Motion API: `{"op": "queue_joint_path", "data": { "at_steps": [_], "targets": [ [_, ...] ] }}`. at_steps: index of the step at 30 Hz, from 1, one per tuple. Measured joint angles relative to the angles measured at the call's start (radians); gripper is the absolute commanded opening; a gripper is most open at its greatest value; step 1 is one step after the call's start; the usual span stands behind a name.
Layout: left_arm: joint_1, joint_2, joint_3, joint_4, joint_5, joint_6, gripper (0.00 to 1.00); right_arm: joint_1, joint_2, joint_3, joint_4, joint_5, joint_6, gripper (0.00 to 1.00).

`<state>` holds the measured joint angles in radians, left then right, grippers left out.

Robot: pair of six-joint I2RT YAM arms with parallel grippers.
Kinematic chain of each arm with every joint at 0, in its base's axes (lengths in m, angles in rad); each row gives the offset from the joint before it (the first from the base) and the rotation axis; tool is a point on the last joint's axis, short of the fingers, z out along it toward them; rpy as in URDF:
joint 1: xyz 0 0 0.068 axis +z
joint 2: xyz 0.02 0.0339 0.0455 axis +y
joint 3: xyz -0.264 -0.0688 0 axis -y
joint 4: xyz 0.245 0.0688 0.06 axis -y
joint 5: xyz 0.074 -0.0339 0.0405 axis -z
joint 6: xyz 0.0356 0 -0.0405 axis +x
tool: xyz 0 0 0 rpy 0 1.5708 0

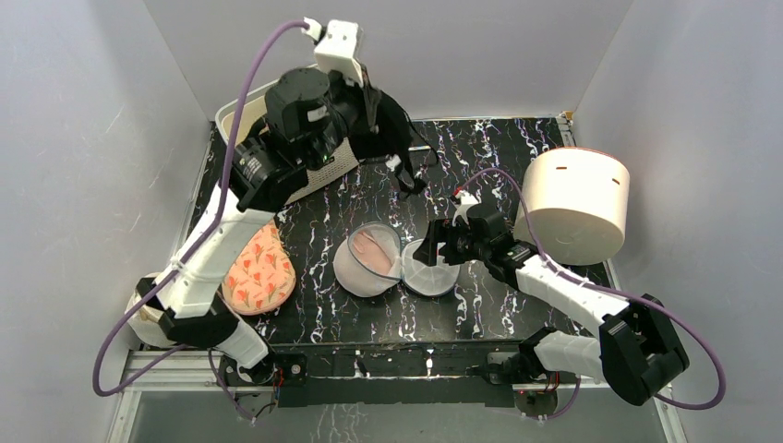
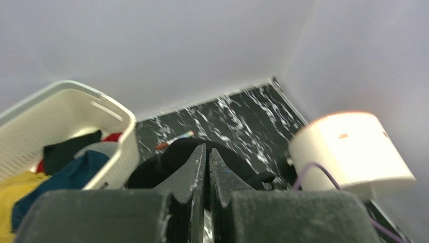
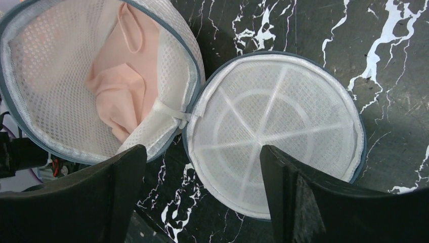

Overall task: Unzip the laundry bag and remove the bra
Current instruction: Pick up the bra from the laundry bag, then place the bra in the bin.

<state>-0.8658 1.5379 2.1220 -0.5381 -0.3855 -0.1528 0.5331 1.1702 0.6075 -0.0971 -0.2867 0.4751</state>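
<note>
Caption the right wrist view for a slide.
Open right tool above the unzipped laundry bag, bra lying in one half.

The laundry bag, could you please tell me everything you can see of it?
The laundry bag is a round white mesh pouch with a grey-blue zipper rim, unzipped and lying open on the black marbled table, its two dome halves side by side, joined by a white tab. One half shows white ribs and is empty; the other holds the pale-pink bra. The open right gripper straddles the empty half from above; contact is unclear.
</note>
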Motion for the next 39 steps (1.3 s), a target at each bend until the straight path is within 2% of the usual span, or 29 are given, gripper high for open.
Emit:
{"op": "queue_joint_path", "data": {
  "at_steps": [4, 7, 16, 23, 31, 35, 39],
  "targets": [
    [0.089, 0.088, 0.147, -0.003, -0.035, 0.040, 0.00, 0.000, -0.003, 0.002, -0.014, -0.002, -0.006, 0.93],
    [0.143, 0.130, 0.198, 0.030, -0.062, 0.071, 0.00, 0.000, -0.016, 0.002, -0.018, -0.004, -0.013, 0.98],
    [0.222, 0.159, 0.209, 0.203, -0.162, 0.171, 0.00, 0.000, -0.039, 0.023, -0.078, -0.002, -0.026, 0.98],
    [0.359, 0.207, 0.232, 0.276, -0.176, 0.171, 0.00, 0.000, -0.036, 0.126, -0.146, 0.003, -0.055, 0.98],
    [0.586, 0.348, 0.267, 0.223, -0.040, 0.012, 0.00, 0.000, 0.027, 0.204, -0.189, 0.018, -0.075, 0.98],
    [0.678, 0.378, 0.203, 0.212, 0.046, -0.081, 0.00, 0.000, 0.061, 0.235, -0.214, 0.036, -0.083, 0.98],
    [0.766, 0.444, 0.200, 0.205, 0.142, -0.169, 0.00, 0.000, 0.064, 0.255, -0.242, 0.050, -0.083, 0.98]
  ]
}}
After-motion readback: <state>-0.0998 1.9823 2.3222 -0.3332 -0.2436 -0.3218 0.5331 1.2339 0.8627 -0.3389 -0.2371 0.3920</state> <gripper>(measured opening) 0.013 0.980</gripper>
